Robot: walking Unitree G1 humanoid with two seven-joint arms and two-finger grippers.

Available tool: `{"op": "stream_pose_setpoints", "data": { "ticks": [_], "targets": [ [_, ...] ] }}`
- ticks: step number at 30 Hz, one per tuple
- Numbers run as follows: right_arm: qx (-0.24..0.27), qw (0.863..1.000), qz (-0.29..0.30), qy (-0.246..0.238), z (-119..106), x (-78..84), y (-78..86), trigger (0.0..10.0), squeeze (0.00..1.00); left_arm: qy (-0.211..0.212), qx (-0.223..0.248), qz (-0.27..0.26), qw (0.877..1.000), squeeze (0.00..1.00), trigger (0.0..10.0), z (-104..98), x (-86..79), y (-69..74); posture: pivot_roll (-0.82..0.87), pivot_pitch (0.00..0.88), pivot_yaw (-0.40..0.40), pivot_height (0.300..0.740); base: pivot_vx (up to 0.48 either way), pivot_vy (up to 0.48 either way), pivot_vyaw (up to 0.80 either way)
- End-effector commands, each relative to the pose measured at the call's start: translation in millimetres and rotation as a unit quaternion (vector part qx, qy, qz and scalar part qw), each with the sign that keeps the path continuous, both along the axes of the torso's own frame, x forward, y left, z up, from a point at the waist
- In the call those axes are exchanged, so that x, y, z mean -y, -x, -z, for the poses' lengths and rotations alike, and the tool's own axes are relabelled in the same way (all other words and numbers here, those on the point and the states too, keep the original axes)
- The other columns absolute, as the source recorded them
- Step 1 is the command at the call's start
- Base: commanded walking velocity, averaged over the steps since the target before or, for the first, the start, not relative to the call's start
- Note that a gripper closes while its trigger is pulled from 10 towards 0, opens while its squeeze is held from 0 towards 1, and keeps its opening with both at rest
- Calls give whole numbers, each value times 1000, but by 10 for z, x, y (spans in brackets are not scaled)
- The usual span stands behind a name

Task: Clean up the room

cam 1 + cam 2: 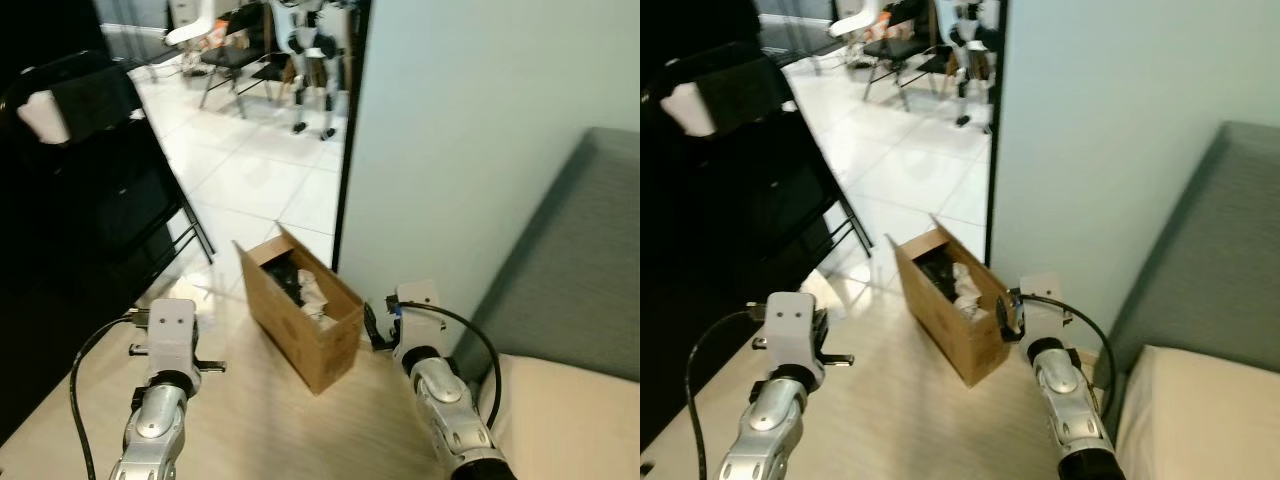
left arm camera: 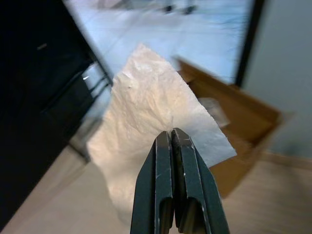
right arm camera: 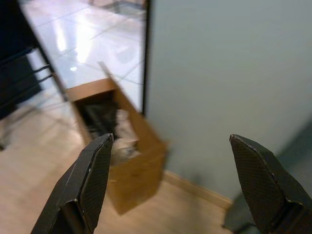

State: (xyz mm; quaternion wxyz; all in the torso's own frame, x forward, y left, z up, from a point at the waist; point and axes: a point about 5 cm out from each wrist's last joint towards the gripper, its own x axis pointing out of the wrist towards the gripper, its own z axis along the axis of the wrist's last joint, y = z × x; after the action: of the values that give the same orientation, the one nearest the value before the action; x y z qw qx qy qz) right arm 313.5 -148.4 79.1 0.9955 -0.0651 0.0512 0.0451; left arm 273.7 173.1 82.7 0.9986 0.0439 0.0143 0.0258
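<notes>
My left gripper [image 2: 171, 136] is shut on a crumpled white paper sheet [image 2: 146, 107], which hangs in front of its fingers. Beyond the paper an open cardboard box [image 1: 300, 310] stands on the wooden floor, with dark and white scraps inside; it is also the brown box [image 2: 234, 122] in the left wrist view. My right gripper [image 3: 169, 139] is open with nothing between its fingers, and it points at the box [image 3: 131, 161] and the pale wall behind it. In the eye views the left wrist [image 1: 168, 340] is left of the box and the right wrist [image 1: 418, 320] is right of it.
Black furniture [image 1: 90, 180] fills the left side. A grey sofa [image 1: 590, 260] with a cream cushion [image 1: 570, 420] stands on the right against a pale wall [image 1: 460, 140]. Past the box, a white tiled floor [image 1: 260, 170] leads to chairs and another robot [image 1: 310, 50].
</notes>
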Motion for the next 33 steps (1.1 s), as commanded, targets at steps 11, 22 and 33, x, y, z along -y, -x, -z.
{"op": "stream_pose_setpoints", "data": {
  "ticks": [11, 22, 33],
  "targets": [
    [0, 999, -52, 2, 17, -168, 6, 10000, 0, -13, -5, -12, 1000, 0, 10000, 32, -67, 27, -1, 69, 8, 740, 24, 0, -145],
    [-3, 998, -62, 3, 32, -191, 15, 10000, 0, -7, -1, -14, 1000, 0, 10000, 19, -68, 49, 3, 75, 2, 740, 277, 0, 0],
    [-3, 998, -62, 3, 45, -199, 22, 10000, 0, -8, -1, -13, 1000, 0, 10000, 15, -74, 53, 5, 76, 3, 740, 317, 0, 0]
  ]
}}
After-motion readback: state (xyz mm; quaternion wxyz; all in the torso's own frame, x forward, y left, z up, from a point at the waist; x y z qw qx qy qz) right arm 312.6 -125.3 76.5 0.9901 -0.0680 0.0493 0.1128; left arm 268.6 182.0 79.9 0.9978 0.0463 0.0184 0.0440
